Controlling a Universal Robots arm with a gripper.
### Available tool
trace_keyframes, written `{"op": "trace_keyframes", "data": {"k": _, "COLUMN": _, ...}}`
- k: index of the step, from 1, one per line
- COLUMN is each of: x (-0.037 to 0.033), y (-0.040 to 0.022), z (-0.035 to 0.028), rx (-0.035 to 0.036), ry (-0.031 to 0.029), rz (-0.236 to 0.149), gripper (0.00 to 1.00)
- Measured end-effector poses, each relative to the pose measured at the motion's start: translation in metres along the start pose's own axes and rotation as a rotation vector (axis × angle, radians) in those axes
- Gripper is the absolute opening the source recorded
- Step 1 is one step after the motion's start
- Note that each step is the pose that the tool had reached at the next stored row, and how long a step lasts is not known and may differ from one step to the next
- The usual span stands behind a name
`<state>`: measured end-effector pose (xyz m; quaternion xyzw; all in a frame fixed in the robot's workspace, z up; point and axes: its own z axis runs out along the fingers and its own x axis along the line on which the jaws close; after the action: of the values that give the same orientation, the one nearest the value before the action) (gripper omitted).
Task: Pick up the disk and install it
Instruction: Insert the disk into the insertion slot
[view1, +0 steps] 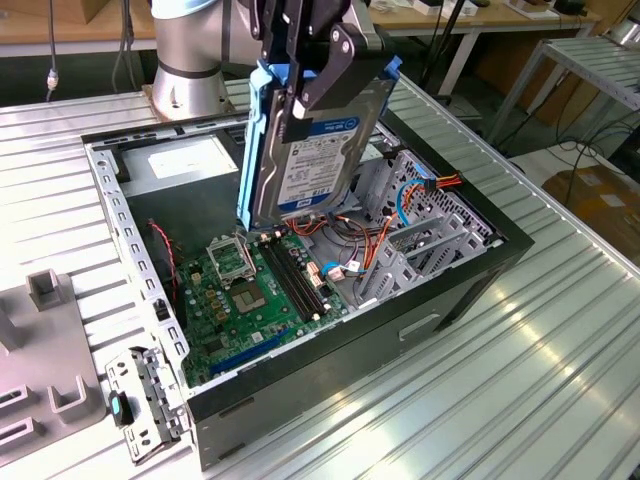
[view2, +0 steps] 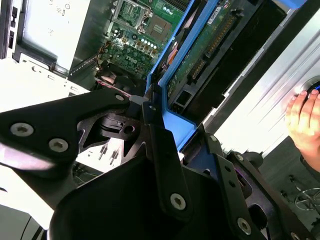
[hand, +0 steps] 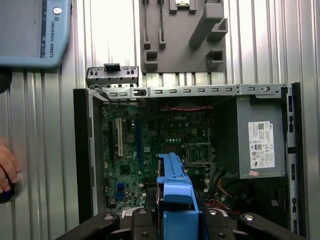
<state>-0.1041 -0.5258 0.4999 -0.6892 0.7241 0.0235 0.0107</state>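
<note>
We find the black tool (view1: 298, 95) pinching the silver rectangular hard disk (view1: 320, 150) in its blue plastic carrier (view1: 252, 140), held on edge and tilted above the green motherboard (view1: 235, 290) inside the open black computer case (view1: 400, 330) lying on the ribbed metal tabletop (view1: 540, 380).

Open computer case (view1: 330, 352) laid on the table (view1: 530, 385), the disk (view1: 318, 140) held above it.

The disk is held on edge and tilted, clamped at its upper end between the fingers of the gripper (view1: 300, 92), over the motherboard (view1: 232, 292) that is laid on the case floor. The power supply (view1: 185, 160) is set in the far corner at the exterior view's left, and the drive cage (view1: 405, 250) at the exterior view's right. A fixture block (view1: 40, 350) is placed on the table at the exterior view's left, apart from the case. In the first wrist view a hand (hand: 6, 169) is seen beside the case.
</note>
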Motion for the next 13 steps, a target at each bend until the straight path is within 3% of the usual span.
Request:
{"op": "trace_keyframes", "data": {"k": 7, "x": 0.0054, "y": -0.0020, "z": 0.0003, "rx": 0.0002, "ry": 0.0000, "rz": 0.000, "gripper": 0.37}}
{"op": "trace_keyframes", "data": {"k": 13, "x": 0.0059, "y": -0.0179, "z": 0.0013, "rx": 0.0000, "ry": 0.0006, "rz": 0.000, "gripper": 0.37}}
